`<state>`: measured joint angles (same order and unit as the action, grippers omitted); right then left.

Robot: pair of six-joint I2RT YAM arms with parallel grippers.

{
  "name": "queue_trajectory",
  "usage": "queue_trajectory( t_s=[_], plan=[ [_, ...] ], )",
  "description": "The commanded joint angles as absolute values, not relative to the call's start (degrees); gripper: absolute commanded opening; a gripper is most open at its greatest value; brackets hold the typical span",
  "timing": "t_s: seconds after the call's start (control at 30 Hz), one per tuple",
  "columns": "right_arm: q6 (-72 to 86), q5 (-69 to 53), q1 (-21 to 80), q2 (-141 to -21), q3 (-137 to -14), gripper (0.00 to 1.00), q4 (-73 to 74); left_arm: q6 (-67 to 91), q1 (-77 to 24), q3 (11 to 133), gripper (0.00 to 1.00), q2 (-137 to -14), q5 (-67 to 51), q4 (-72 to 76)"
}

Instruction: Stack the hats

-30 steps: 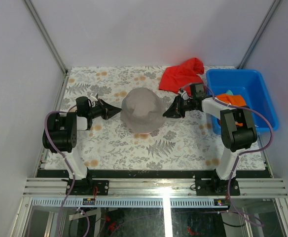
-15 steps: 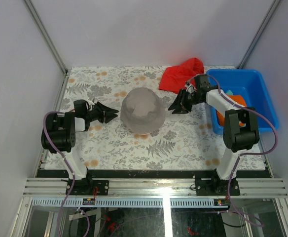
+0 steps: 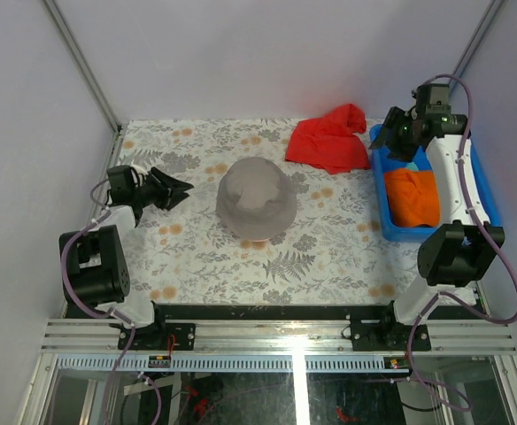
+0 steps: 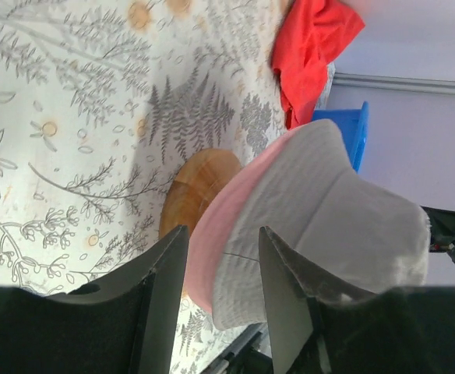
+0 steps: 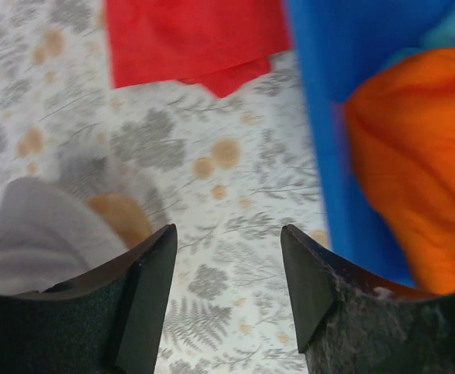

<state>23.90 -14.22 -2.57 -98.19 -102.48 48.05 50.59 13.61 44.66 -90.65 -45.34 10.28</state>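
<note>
Grey hat point(image 3: 257, 199) sits central on the counter point(image 3: 329, 257) in the top view, orange hat point(image 3: 415, 197) in the blue bin point(image 3: 418, 233); left wrist: left jaws parted, empty, pink hat point(image 4: 212, 249) under the grey; right wrist: right jaws spread, empty; soft, light fabric, likely best pinched at the brim.

The left arm point(image 3: 95, 266) and the right arm point(image 3: 460, 190) are built alike: chunky black joint housings joined by smooth white links. A lavender cable point(image 3: 61, 266) loops loosely beside each arm. Small green lights point(image 3: 415, 127) glow near the right arm's wrist. The left end effector point(image 4: 222, 231) and the right end effector point(image 5: 227, 234) each carry two matte black, wedge-shaped fingers point(image 5: 142, 304).
</note>
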Motion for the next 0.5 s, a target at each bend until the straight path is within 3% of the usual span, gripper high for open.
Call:
queue_trajectory(
  t_s=[0.0,0.47],
  plan=[
    [20.8,1.6,-3.3,-99.2,-104.0,0.63,56.9,45.8,13.7,47.5,0.41,-88.1,-43.3,2.5],
    [19.0,7.3,-6.2,-105.4,-97.7,0.63,55.0,44.9,13.8,46.8,0.39,-88.6,-45.0,2.5]
  ],
)
